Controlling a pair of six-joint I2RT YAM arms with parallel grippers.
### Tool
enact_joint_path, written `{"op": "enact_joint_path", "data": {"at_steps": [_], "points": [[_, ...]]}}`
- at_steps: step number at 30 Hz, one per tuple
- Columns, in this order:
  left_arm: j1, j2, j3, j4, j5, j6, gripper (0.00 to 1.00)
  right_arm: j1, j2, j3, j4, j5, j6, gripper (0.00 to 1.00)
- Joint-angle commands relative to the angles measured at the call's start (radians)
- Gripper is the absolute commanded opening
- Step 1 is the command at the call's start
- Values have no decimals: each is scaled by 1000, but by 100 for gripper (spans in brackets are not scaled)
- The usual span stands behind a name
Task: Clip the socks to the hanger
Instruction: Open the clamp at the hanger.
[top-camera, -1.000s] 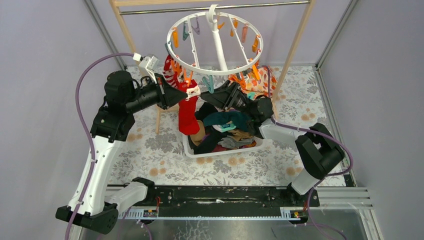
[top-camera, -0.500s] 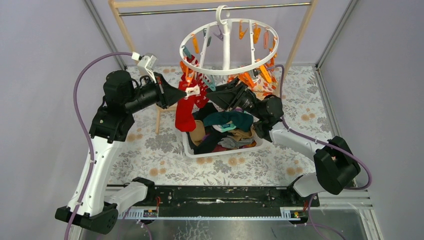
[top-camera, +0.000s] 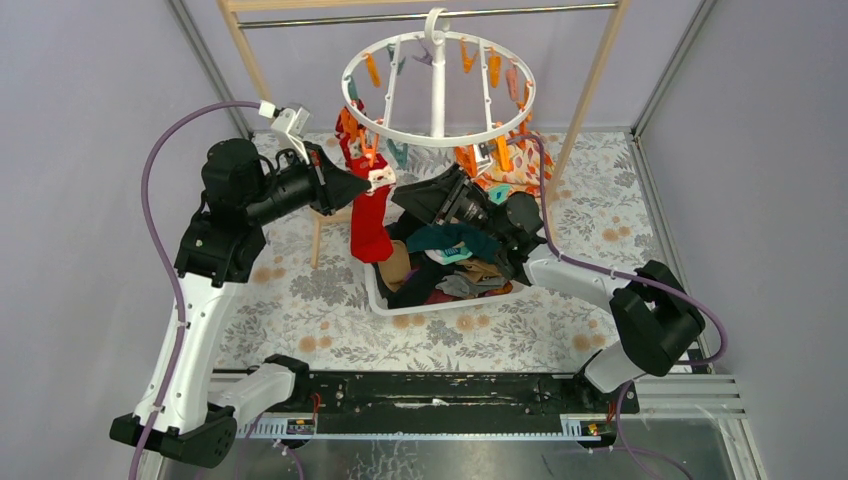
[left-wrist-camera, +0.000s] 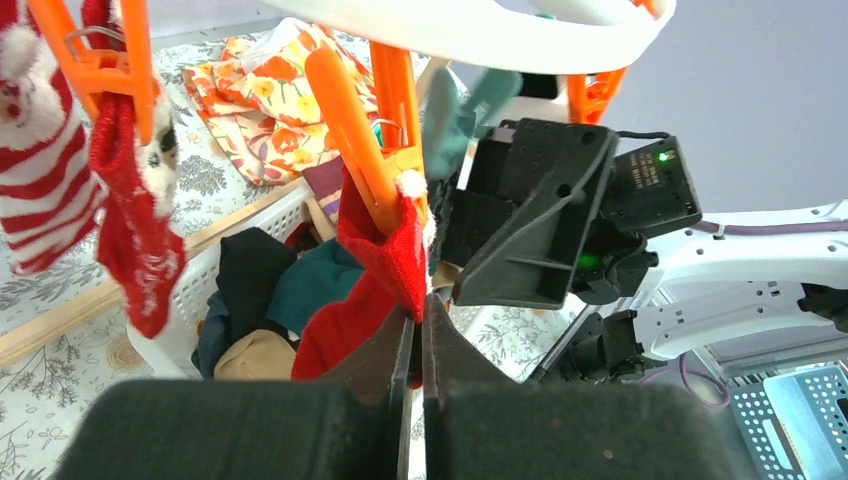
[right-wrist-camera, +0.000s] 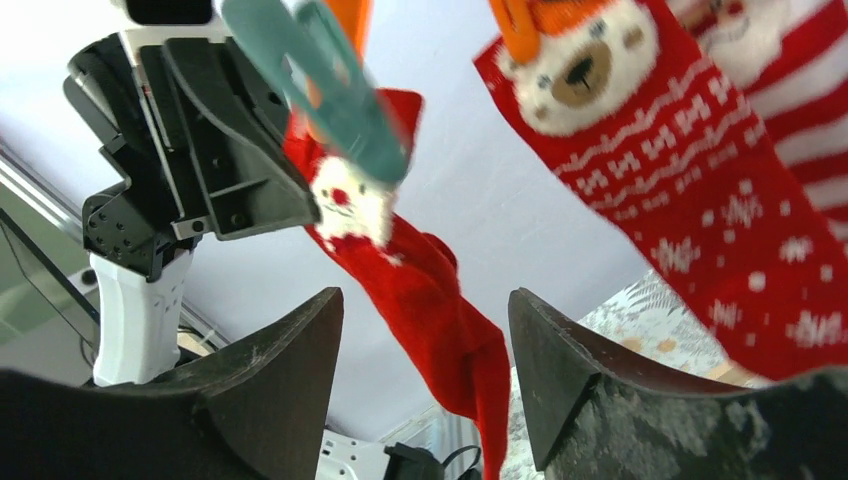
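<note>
Seen from above, the left gripper (top-camera: 372, 183) is clamped on the cuff of a red sock (top-camera: 370, 228). The sock's foot dangles below the fingers, over the near-left corner of a white basket (top-camera: 440, 303) heaped with loose socks (top-camera: 450, 245). The hanger (top-camera: 437, 142) hangs above and just beyond those fingertips. The right gripper (top-camera: 405, 197) faces them from the other side of the cuff, near it but not touching. In the left wrist view the fingers are pressed together with red fabric pinched between them. Straight ahead of the tips the cuff rises into an orange clip (left-wrist-camera: 352, 130), whose legs straddle its top edge; whether the clip actually bites cannot be told. A striped sock (left-wrist-camera: 40, 190) hangs clipped well to the left of the fingers. In the right wrist view the fingers stand wide apart and hold nothing. The red sock hangs ahead of the gap between them, with a blurred teal clip (right-wrist-camera: 335, 85) above, in front of the cuff. The step in hand looks to be seating this cuff in a clip. To do it well, the left fingers should hold the cuff taut and level. The right fingers should squeeze only the clip's handles and avoid shoving the free-swinging ring. The cuff should sit deep in the clip's mouth, and the clip should close fully before the left grip lets go.
</note>
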Motion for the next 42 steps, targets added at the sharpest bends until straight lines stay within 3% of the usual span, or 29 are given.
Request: {"op": "enact_joint_path", "data": {"at_steps": [1, 8, 21, 33, 42], "points": [[7, -6, 43, -6, 5, 16, 2, 6, 3, 14, 18, 2, 106, 68], [7, -13, 48, -8, 5, 21, 1, 5, -4, 7, -118, 17, 116, 66], [9, -24, 50, -17, 3, 36, 0, -31, 45, 220, -210, -183, 82, 62], [9, -24, 49, -25, 3, 45, 0, -60, 64, 340, -424, -286, -34, 60], [9, -29, 54, -31, -1, 47, 0, -64, 50, 332, -563, -169, -100, 59]]}}
